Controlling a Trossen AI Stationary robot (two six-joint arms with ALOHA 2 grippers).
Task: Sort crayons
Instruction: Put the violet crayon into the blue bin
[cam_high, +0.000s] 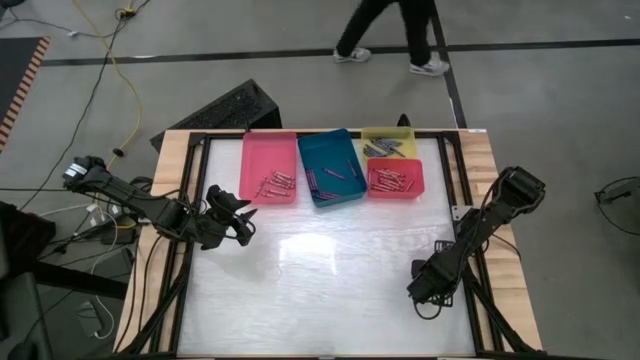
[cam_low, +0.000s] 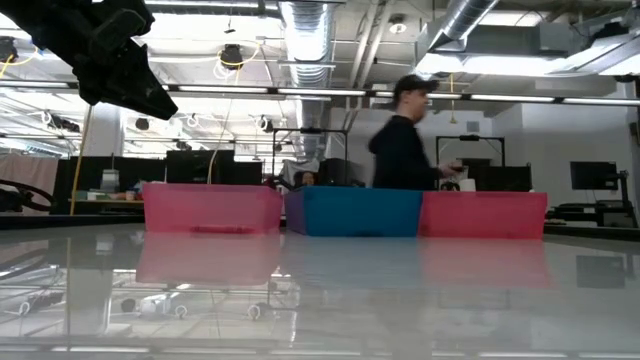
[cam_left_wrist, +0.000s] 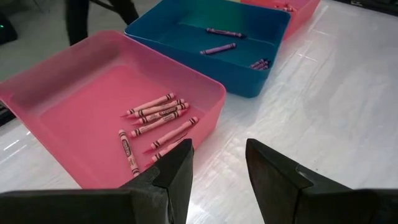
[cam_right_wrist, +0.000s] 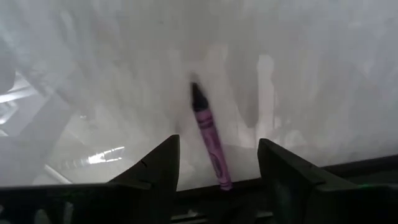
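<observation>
Jaws of both grippers stand open and empty; right gripper (cam_right_wrist: 217, 163) hovers over one purple crayon (cam_right_wrist: 208, 136) left unsorted, others already in trays (cam_high: 268, 150).

Grey concrete floor (cam_high: 250, 40) crossed by a black tape line (cam_high: 200, 58); silver ceiling ducts (cam_low: 310, 25) above a walking person (cam_low: 405, 140).

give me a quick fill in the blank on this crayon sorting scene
1. The teal tray sits between the pink tray and the ____ tray.
2. The crayon lying between the right end effector's open fingers is ____.
3. The open left end effector hangs near the ____ tray.

Missing: red; purple; pink
</observation>
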